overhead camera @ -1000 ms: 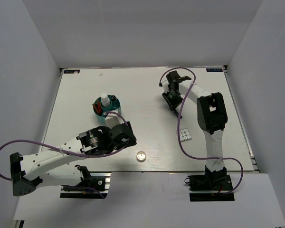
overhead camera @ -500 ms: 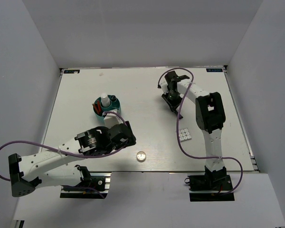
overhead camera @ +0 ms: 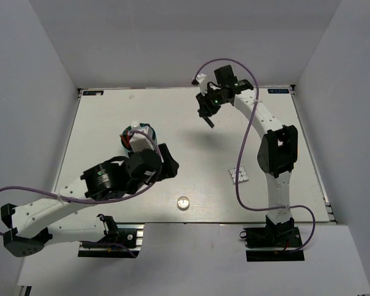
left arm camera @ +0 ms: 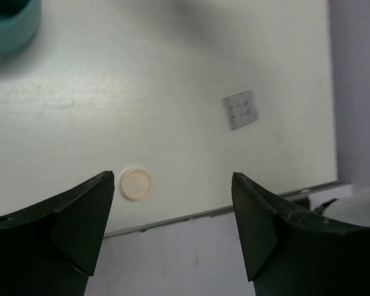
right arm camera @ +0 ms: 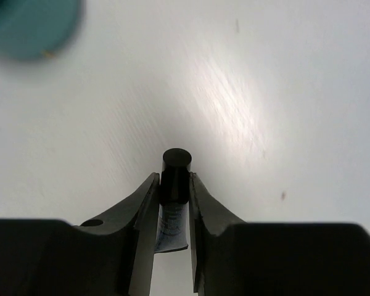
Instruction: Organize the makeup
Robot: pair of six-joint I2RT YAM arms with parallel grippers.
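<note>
On the table (overhead camera: 111, 111), the teal holder (left arm camera: 12, 31) stands left of centre, with the left gripper (left arm camera: 172, 182) spread wide high above the middle. Over the far middle the right gripper (right arm camera: 174, 185) pinches the short black tube (right arm camera: 175, 165) across its body under the cap. The tube looks light, stiff and slick, so that hold suits it, though it may swivel.

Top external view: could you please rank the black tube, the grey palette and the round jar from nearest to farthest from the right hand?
1. The black tube, held in the right hand, far side.
2. The grey palette, right side, mid-depth.
3. The round jar, centre, by the near edge.
</note>
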